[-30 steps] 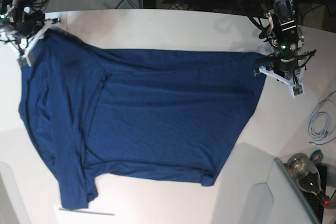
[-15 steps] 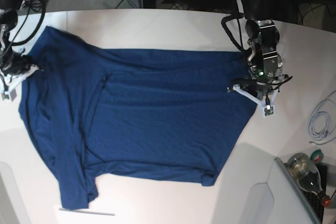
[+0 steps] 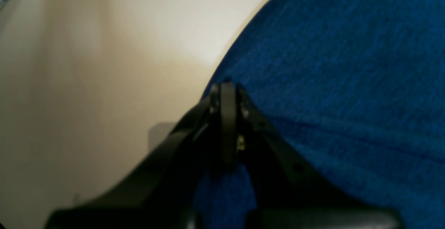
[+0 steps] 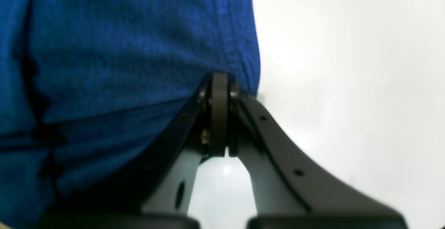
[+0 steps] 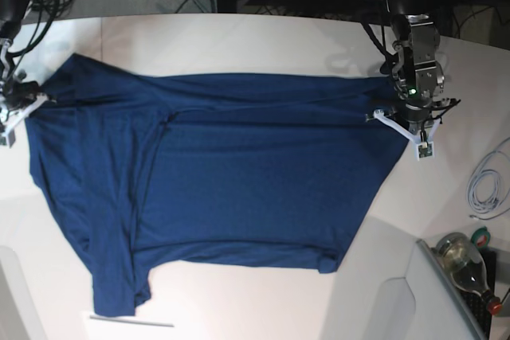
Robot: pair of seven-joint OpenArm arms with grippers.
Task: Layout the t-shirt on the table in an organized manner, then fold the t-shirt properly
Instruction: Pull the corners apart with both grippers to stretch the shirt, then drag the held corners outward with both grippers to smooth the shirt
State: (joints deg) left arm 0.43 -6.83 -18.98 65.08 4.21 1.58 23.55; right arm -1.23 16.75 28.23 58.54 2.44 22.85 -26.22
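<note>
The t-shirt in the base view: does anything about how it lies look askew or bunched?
Yes. The t-shirt is not flat: along the view's left side a long flap is folded over and hangs lower than the main hem, and the bottom corner near the view's right is curled. It lies slanted on the table.

The navy t-shirt [image 5: 215, 189] is lying spread across the white table [image 5: 239, 37]. The left gripper [image 5: 402, 127] is pinching its edge at one side, while the right gripper [image 5: 17, 113] is gripping the opposite edge.
</note>
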